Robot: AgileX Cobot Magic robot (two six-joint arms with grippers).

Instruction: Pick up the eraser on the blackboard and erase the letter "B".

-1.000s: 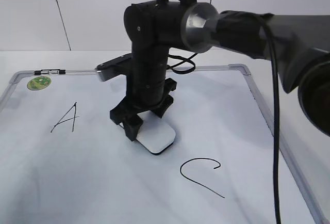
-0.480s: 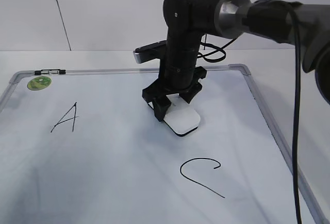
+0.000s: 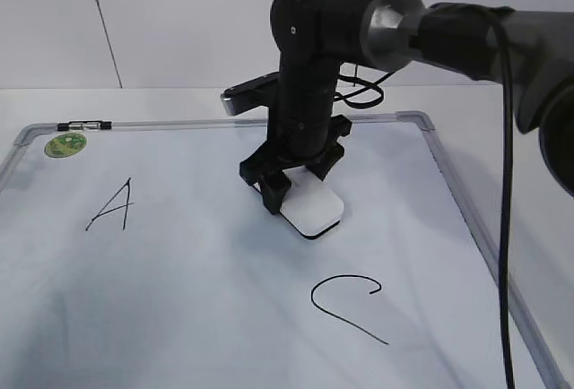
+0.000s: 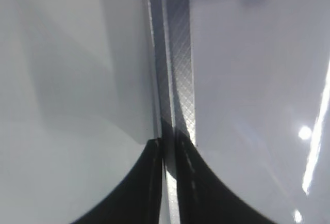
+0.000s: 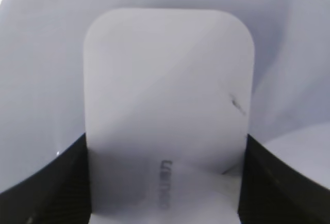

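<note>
My right gripper [image 3: 291,199] is shut on the white eraser [image 3: 312,211] and holds it flat on the blackboard [image 3: 179,281], near the board's middle. In the right wrist view the eraser [image 5: 167,95] fills the gap between my two dark fingers [image 5: 62,188], with its grey lettering facing up. No letter "B" shows on the board; it is hidden or out of view. My left gripper [image 4: 167,149] is shut and empty. It rests on a grey textured strip [image 4: 178,53] between two pale surfaces, and it does not appear in the exterior view.
A black "A" [image 3: 112,205] is drawn at the board's left and a black "C" [image 3: 348,306] at the lower right. A round green sticker [image 3: 67,144] sits in the top left corner. The grey frame [image 3: 448,174] runs along the right edge.
The right gripper slid the eraser across the board to the right and farther back, then a little way back to the left. The left gripper stayed shut.
</note>
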